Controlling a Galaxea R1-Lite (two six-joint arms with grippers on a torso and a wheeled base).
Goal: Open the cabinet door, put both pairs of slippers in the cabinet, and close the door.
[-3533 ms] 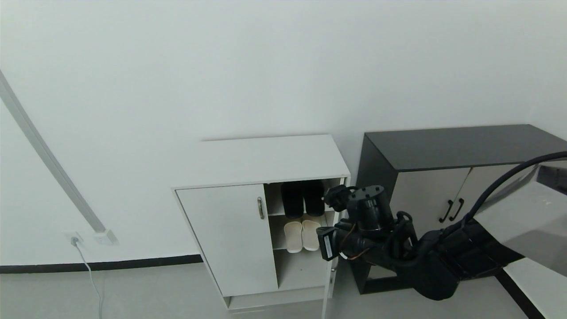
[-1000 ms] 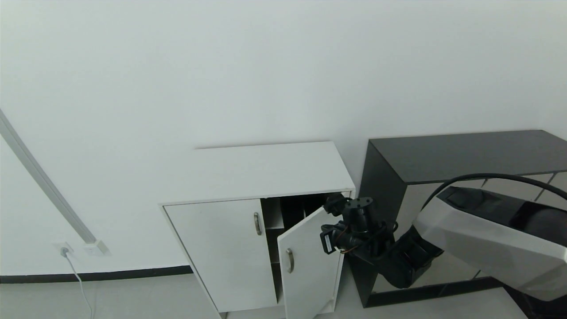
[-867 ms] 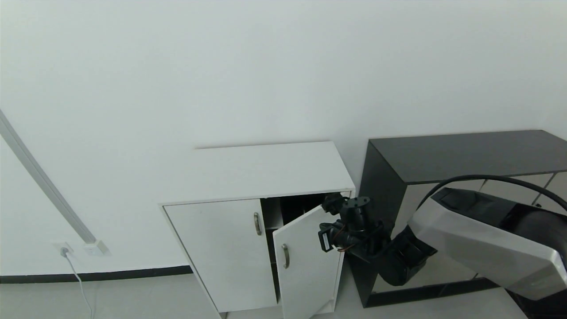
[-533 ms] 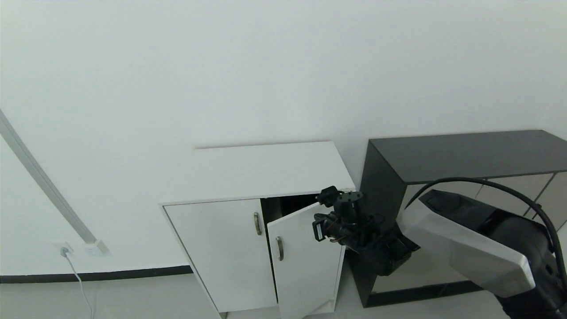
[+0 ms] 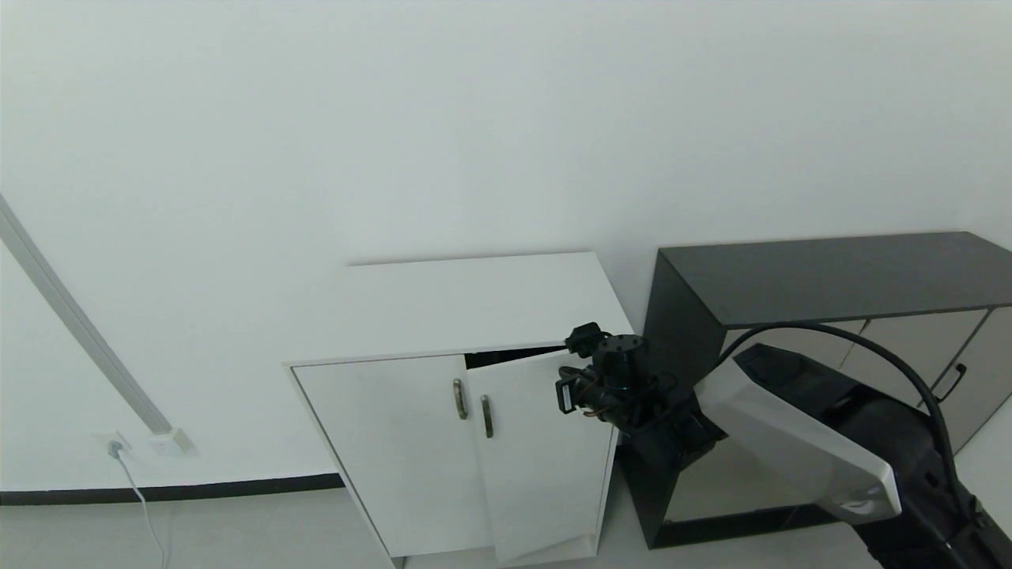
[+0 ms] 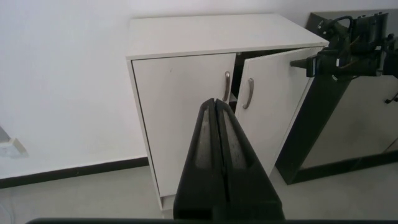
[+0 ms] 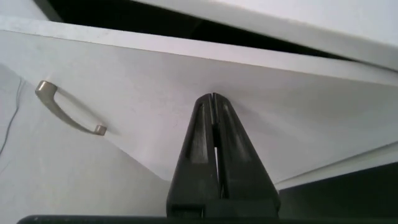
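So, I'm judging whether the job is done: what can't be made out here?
Slippers: every view, hidden behind the doors of the white cabinet.
Hinge edge of the right door: head view, covered by the right end effector and its wrist.
Cabinet's bottom: head view, cut off by the lower edge.

Our head camera looks down on the cabinet door [image 5: 541, 454], far beyond our left jaws, close before our right jaws.

White wooden two-door cabinet [image 6: 180, 93]: one door [image 6: 186, 118] flush, other door [image 6: 273, 106] ajar, dark gap along its top. Right gripper [image 6: 303, 63] against the ajar door's upper outer corner. Left gripper [image 6: 215, 102], black fingers pressed together, before the cabinet's front. Black sideboard [image 6: 318, 124] just beside the cabinet.
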